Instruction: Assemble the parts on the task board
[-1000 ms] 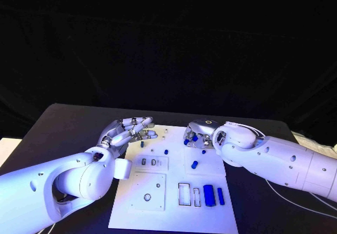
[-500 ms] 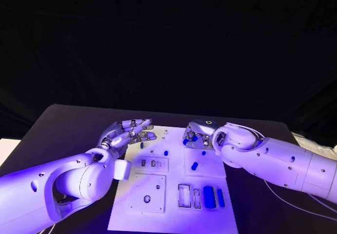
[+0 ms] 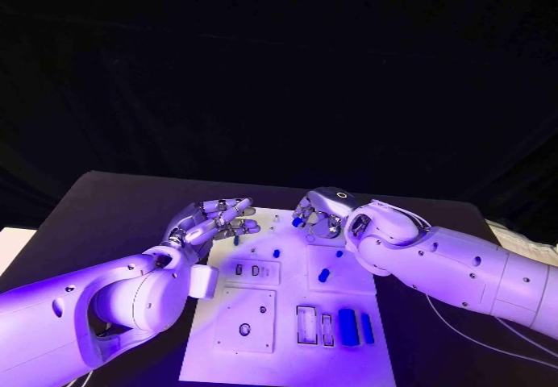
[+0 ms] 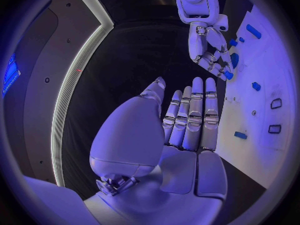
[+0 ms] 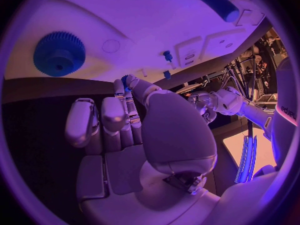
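- The task board [image 3: 291,355] is seen in the head view lying in the middle of the black table [image 3: 105,210], its long side running from the near edge toward the far edge.
- The left hand [image 3: 215,219] is held over the board's far left corner; in the left wrist view its fingers [image 4: 194,115] are shown straight, side by side, with nothing gripped.
- The right hand [image 3: 320,214] is placed over the board's far edge, near the far right corner. A small blue part [image 3: 299,221] is seen at its fingertips in the head view, and in the left wrist view a blue piece [image 4: 229,75] is seen pinched at the fingertips of the right hand [image 4: 209,52].
- In the right wrist view a blue tip [image 5: 125,79] shows between thumb and finger, while the other fingers [image 5: 84,122] are curled loosely.
- A blue gear [image 5: 59,52] is shown on the board by the right wrist view; in the head view it is hidden by the hand.
- Near the board's near right corner, a blue cylinder [image 3: 347,326] and a thinner blue bar [image 3: 366,327] are seen lying side by side, beside a rectangular slot [image 3: 306,324].
- A small blue peg [image 3: 324,275] lies mid-board.
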`<state>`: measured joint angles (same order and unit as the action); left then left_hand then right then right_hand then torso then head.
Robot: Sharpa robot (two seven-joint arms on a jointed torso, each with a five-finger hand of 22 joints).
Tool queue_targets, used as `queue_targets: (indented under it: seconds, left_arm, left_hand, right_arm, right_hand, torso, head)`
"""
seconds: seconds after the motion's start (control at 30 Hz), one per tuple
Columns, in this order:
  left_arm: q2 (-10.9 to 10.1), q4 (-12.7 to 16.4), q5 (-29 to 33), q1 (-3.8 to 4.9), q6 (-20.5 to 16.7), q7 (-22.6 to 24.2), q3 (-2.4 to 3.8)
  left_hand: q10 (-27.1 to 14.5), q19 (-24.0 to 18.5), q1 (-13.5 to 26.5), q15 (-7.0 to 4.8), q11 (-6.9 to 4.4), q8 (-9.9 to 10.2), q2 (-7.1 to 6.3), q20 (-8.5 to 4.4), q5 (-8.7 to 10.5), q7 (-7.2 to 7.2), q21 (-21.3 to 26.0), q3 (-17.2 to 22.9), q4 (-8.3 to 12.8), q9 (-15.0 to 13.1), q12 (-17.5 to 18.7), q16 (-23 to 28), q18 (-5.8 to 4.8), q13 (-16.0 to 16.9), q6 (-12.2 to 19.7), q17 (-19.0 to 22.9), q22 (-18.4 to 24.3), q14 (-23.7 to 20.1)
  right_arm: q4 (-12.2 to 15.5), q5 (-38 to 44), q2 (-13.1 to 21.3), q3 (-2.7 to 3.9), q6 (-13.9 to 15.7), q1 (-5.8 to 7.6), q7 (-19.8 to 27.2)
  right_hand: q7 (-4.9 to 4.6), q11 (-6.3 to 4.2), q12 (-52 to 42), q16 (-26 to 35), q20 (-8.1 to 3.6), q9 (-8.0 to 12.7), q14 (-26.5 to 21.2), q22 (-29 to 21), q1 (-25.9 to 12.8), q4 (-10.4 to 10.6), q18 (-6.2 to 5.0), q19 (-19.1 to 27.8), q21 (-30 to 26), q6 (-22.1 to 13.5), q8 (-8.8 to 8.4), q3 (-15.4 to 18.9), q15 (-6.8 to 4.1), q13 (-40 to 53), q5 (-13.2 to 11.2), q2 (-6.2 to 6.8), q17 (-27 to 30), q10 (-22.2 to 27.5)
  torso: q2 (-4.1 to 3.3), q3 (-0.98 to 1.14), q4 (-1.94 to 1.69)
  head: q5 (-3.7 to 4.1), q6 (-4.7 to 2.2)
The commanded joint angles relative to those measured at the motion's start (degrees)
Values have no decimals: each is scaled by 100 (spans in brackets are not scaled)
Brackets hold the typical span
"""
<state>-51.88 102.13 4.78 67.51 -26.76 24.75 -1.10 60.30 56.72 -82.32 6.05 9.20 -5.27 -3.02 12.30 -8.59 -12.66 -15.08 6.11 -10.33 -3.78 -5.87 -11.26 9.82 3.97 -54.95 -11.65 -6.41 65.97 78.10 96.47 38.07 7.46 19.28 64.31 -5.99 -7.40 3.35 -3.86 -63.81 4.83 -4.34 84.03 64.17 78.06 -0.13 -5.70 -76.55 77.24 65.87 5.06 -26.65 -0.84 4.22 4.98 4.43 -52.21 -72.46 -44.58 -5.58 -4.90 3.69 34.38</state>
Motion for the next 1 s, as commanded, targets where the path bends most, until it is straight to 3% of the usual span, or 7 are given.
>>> queue_targets:
  seconds: [0.03,0.3,0.7,1.0]
  left_arm:
    - [2,31,49,8,88,15,5]
    - [-9,54,53,8,109,19,5]
    - [-15,84,54,19,116,15,6]
    - [19,68,54,21,122,3,6]
  left_hand:
    - [-4,32,10,28,36,22,45,17,30,-32,30,-8,34,7,24,24,58,-5,13,-8,7,-36]
    - [-4,32,9,28,36,23,45,17,30,-32,31,-7,35,7,25,25,58,-5,14,-9,8,-37]
    - [-10,26,9,32,40,29,44,20,31,-35,38,-6,44,7,31,34,57,-6,19,-14,12,-49]
    - [-12,23,7,34,41,32,43,22,31,-35,41,-4,50,6,34,38,57,-6,21,-17,15,-55]
  right_arm:
    - [-71,59,-84,7,267,40,-241]
    - [-349,127,-354,9,221,112,-376]
    - [-568,94,-597,9,14,128,-356]
    - [-675,59,-741,9,-55,132,-285]
  right_hand:
    - [-9,21,25,-32,7,-58,138,10,-76,46,57,-13,27,34,-33,-10,-32,-7,-43,-51,-14,-28]
    - [-10,24,27,-46,10,-59,133,20,-96,70,57,-9,36,32,-43,-7,-30,-10,-89,-44,-20,-22]
    - [-24,39,29,-89,22,-54,121,48,-167,131,60,-1,61,4,-82,24,-17,-21,-28,30,-44,17]
    - [-25,41,25,-103,25,-56,116,49,-204,165,59,7,65,7,-88,44,-14,-21,10,54,-50,14]
  torso:
    - [-16,-5,-2]
    - [-37,-4,-12]
    - [-73,-17,-39]
    - [-92,-22,-44]
  head:
    - [-6,-14]
    - [-30,-8]
    - [-12,-28]
    - [-46,-24]
